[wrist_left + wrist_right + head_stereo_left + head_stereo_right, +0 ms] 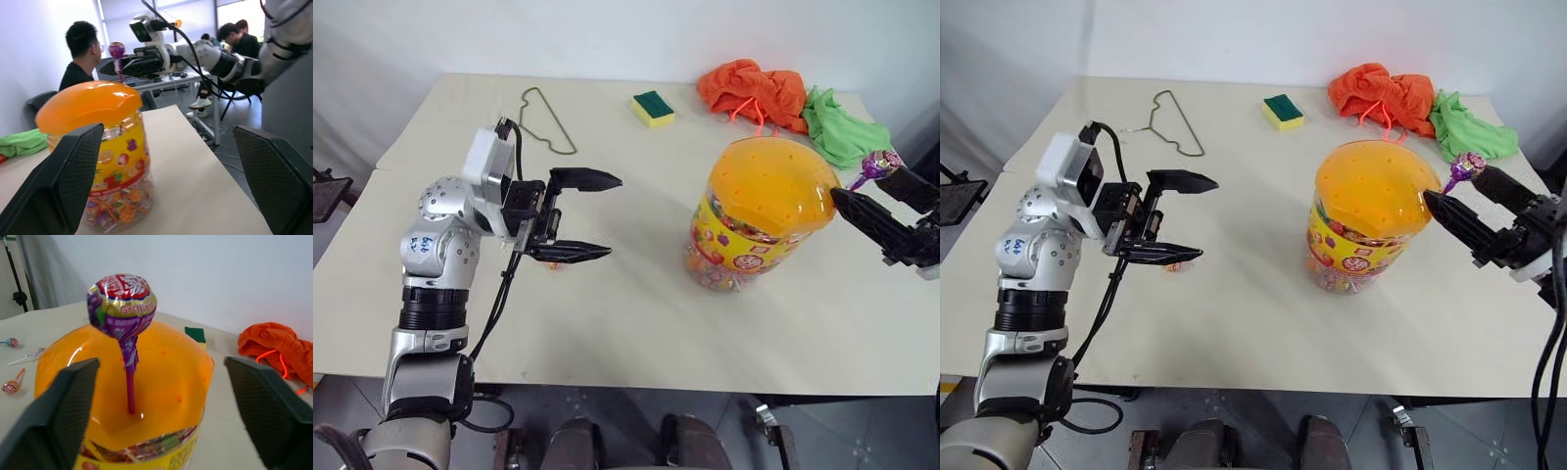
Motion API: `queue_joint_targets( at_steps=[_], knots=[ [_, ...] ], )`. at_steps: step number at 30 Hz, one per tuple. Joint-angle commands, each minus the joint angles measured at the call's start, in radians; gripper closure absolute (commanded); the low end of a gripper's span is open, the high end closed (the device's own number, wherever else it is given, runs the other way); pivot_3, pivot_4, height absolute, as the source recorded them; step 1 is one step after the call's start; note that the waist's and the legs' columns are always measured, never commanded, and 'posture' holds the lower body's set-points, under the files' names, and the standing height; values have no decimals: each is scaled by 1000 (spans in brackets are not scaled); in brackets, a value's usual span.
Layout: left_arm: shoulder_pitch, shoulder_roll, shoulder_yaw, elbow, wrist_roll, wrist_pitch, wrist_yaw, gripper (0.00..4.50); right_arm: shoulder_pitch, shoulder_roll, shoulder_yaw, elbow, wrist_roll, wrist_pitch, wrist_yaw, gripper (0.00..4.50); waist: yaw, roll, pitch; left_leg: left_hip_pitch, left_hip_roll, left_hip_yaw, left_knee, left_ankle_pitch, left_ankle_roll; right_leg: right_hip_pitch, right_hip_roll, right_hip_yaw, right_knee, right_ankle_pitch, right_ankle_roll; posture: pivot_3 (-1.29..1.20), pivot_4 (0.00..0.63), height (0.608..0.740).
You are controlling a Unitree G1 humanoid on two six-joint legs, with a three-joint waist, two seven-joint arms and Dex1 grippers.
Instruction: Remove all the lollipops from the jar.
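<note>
Our left hand (570,215) hangs open over the table (636,323); our right hand (161,411), fingers apart, flanks the last purple lollipop (122,303) standing in the jar (759,211) lid; closing off-centre could tip the jar.

The cream-coloured bench (636,333) spans most of the frame in the head views. At its upper middle lies a wire hanger (548,119), with a yellow sponge (green on top) (653,109) to its right. An orange cloth (754,92) and a green cloth (842,130) sit bunched at the upper right. The jar (759,217) stands right of centre. In the right wrist view, three loose lollipops (12,382) lie on the bench at the left edge.
</note>
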Motion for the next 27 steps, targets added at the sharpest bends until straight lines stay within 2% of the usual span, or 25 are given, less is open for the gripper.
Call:
queue_joint_targets(
  at_steps=[1,8,9,15,20,24,27],
  knots=[
    [-26,-5,-2,0,-8,-14,-3,0,-11,-16,-27,-21,23,12,4,1884,0,0,0,0,0,0,0,0,0,0,0,0,0,0,0,0,150,740],
    [-42,-9,-18,28,3,-23,-23,0,-54,-40,-76,-56,67,37,-40,4292,0,0,0,-1,0,-1,0,0,0,0,0,-1,0,0,0,0,150,740],
    [-44,-8,-20,31,2,-24,-25,0,-61,-43,-81,-58,70,37,-45,4480,0,0,0,-1,0,-1,0,0,0,0,0,-1,0,0,0,0,150,740],
    [-61,-11,-22,44,-13,-21,-46,0,-132,-103,-174,-31,85,54,-104,4480,2,0,0,-1,0,-1,0,0,0,0,0,-1,-1,0,0,0,150,740],
    [-77,-14,-26,68,-3,-24,-62,0,-76,-202,-250,113,-61,146,-205,4480,2,0,0,-2,0,-1,0,0,0,0,0,-2,-1,0,0,0,150,740],
    [-90,-14,-47,100,16,-38,-84,0,123,-288,-173,324,-276,210,-166,4480,5,-1,0,-2,0,-1,0,0,0,0,-1,-2,-1,0,0,0,150,740],
    [-101,-15,-53,111,18,-41,-85,0,141,-298,-89,402,-329,273,-182,4480,-2,2,0,-2,0,0,0,0,1,0,-1,-1,-2,0,0,0,150,740]
  ],
)
